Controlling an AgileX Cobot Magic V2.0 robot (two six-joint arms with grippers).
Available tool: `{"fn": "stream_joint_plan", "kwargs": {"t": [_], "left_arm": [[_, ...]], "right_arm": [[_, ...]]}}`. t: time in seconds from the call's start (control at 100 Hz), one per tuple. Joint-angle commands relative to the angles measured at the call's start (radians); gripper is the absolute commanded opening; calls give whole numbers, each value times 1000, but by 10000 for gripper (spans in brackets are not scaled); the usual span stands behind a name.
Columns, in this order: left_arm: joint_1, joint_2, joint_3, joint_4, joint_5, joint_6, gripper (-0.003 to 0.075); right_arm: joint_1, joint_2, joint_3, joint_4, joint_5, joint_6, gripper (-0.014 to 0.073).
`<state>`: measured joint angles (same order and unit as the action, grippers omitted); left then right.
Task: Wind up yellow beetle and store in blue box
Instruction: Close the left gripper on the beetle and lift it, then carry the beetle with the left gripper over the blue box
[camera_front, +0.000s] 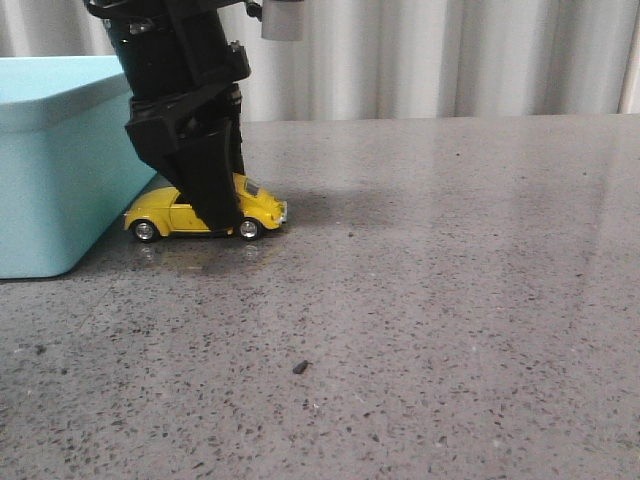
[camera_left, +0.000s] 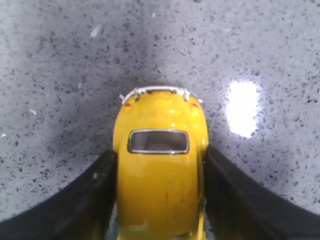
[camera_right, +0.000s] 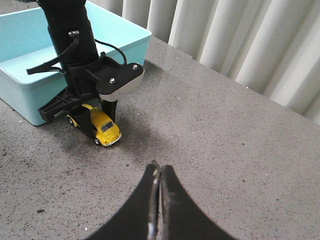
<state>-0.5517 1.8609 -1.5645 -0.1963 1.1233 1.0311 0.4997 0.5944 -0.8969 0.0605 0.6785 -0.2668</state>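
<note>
The yellow beetle stands on its wheels on the grey table, right beside the blue box. My left gripper comes down from above and is shut on the beetle's sides, hiding its middle. In the left wrist view the beetle fills the space between the two black fingers, which press against both flanks. In the right wrist view the beetle and the box lie far off. My right gripper is shut and empty above bare table; it does not show in the front view.
The speckled grey table runs wide to the right and front of the beetle. A pleated pale curtain hangs behind the table's far edge. A small dark speck lies on the table in front.
</note>
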Motion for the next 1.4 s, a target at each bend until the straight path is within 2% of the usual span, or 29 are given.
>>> {"fn": "stream_joint_plan", "kwargs": {"t": [0.0, 0.14, 0.24, 0.38, 0.49, 0.64, 0.77, 1.05, 1.23, 1.39], "left_arm": [[0, -46, -28, -18, 2, 1, 190], [0, -50, -58, -18, 8, 1, 75], [0, -51, -126, -28, 8, 1, 23], [0, -51, -264, -55, 2, -1, 8], [0, -51, -391, -55, -14, -59, 8], [28, -51, -535, -31, -13, -200, 8], [72, -53, -613, 103, 11, -366, 8], [228, -69, -615, 265, 106, -726, 8], [336, -69, -561, 285, 146, -921, 9], [402, -69, -425, 271, 146, -997, 9]], "right_arm": [[0, 0, -23, 2, -71, -9, -41], [0, 0, -23, 2, -71, -9, -41], [0, 0, -23, 2, -71, -9, -41], [0, 0, -23, 2, -71, -9, -41], [0, 0, -23, 2, -71, -9, -41], [0, 0, -23, 2, -79, -9, -41], [0, 0, -23, 2, -86, -9, -41], [0, 0, -23, 2, -91, -9, -41], [0, 0, -23, 2, -98, -9, -41], [0, 0, -23, 2, -94, -9, -41]]}}
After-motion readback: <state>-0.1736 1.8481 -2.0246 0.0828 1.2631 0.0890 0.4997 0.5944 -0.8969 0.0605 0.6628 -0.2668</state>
